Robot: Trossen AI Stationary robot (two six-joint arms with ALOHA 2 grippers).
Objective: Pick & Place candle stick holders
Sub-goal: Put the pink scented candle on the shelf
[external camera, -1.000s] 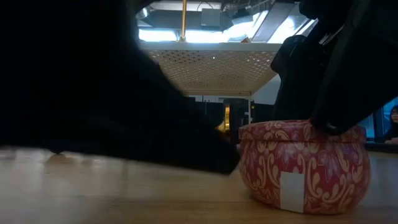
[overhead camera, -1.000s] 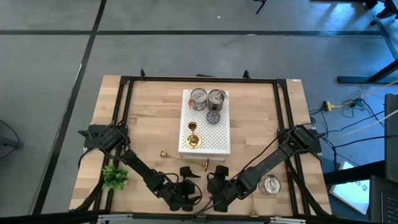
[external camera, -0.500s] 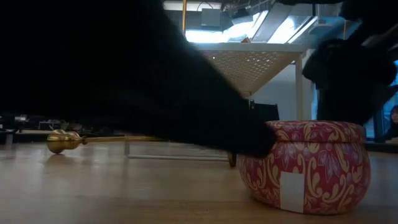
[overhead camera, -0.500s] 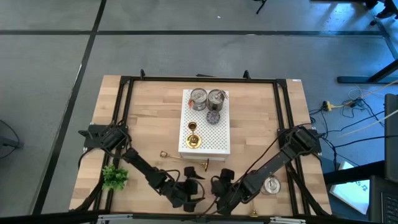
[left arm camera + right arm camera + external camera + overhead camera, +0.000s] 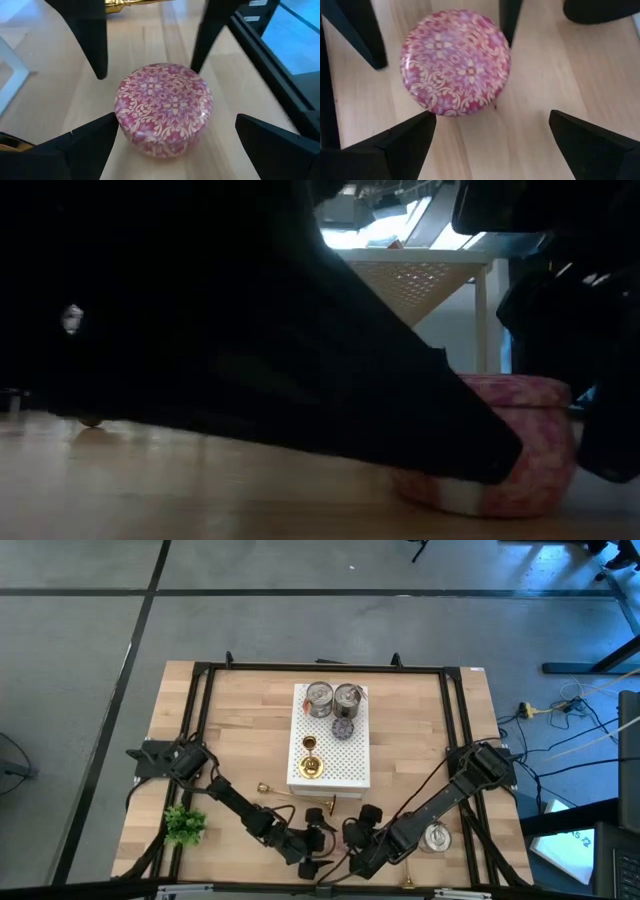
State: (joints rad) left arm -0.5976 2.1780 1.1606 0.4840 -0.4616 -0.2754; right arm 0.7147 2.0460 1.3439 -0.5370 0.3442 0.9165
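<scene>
High view showed both grippers meeting at the table's near edge. Left gripper (image 5: 170, 145) and right gripper (image 5: 490, 135) hung spread wide, released, over a red patterned tin (image 5: 163, 107). A candle stick holder (image 5: 311, 766) waited on the white perforated stand (image 5: 352, 755) mid-table.

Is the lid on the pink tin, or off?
On: the pink tin shows a patterned lid covering its whole top in both wrist views.

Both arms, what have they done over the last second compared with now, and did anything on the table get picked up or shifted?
The left gripper and right gripper have shifted slightly to the right at the table's near edge, both open around the red patterned tin, which neither holds. The gold candle holder on the white stand and the one lying on the table stayed put, as did the silver tin.
</scene>
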